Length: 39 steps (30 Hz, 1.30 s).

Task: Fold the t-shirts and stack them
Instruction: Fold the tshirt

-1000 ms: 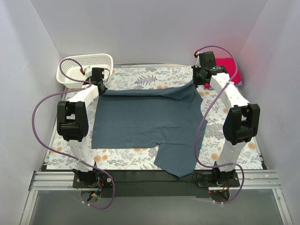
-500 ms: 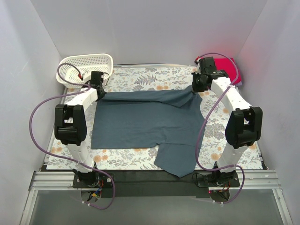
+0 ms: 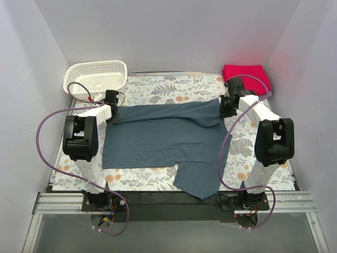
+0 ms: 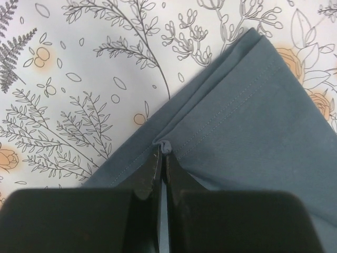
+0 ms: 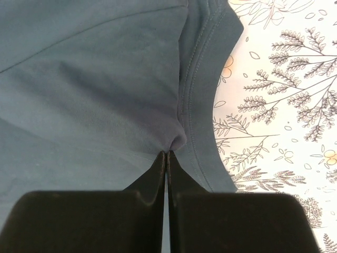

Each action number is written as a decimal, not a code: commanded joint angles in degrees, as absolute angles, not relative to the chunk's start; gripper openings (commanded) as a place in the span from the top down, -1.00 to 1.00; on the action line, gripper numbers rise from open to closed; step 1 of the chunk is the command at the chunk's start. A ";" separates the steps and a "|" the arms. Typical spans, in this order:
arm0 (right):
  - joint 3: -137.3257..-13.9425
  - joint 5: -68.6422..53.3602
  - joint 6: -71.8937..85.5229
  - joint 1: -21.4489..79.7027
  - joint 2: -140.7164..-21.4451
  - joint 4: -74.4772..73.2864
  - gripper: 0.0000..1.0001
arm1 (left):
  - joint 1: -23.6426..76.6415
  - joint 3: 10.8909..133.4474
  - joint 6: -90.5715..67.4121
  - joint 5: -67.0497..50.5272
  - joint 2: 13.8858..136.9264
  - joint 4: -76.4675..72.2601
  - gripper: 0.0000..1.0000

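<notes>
The top view shows the whole layout. The blue shirt (image 3: pixel 163 139) lies spread over the middle of the floral mat (image 3: pixel 158 87). The red shirt (image 3: pixel 246 74) sits folded at 1 o'clock and the basket (image 3: pixel 97 64) at 11 o'clock.

The wrist views show the grips up close. The left gripper (image 4: pixel 162 158) has its fingers pressed together on a small pucker of blue shirt (image 4: pixel 247 121) just inside a double-stitched hem, with mat (image 4: pixel 79 79) beyond. The right gripper (image 5: pixel 167 158) likewise pinches a tuck of blue cloth (image 5: pixel 95 89) beside a curved stitched edge, with mat (image 5: pixel 284 105) to the right.

The blue shirt's long axis runs from 9 to 3 o'clock. One sleeve hangs toward 6 o'clock over the near edge at the right end, so the shoulders seem to lie toward 3 and the hem toward 9. The collar cannot be made out.

A second ago both grippers, left (image 3: pixel 112 116) and right (image 3: pixel 226 112), stood farther toward 12 o'clock. They have since drawn the far edge toward 6, so a strip now lies folded over the body. The right arm has also uncovered more of the red shirt.
</notes>
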<state>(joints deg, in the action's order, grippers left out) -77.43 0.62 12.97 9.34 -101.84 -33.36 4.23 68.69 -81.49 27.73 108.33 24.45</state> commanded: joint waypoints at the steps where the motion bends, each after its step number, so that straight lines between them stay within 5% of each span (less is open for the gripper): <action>1: -76.47 0.45 13.71 9.32 -102.04 -29.88 0.97 | 3.60 67.50 -83.76 31.64 107.76 24.26 1.00; 18: -79.89 -2.81 14.06 9.40 -94.48 -32.08 0.97 | 3.60 73.65 -77.87 34.10 104.24 24.52 1.00; 30: -70.94 -3.87 15.47 9.32 -95.10 -31.11 0.97 | 3.69 69.96 -79.37 33.93 108.19 24.17 1.00; 36: -68.38 -8.52 14.59 9.75 -94.75 -30.15 0.97 | 3.69 68.29 -80.60 33.75 104.33 24.43 0.82; 39: -70.13 -6.95 13.36 9.41 -93.61 -29.97 0.55 | 3.60 67.59 -80.25 34.01 100.47 24.43 0.58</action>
<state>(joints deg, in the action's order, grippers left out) -68.38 -6.61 14.59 9.50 -95.68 -31.44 4.23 68.18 -79.72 31.09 107.20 24.43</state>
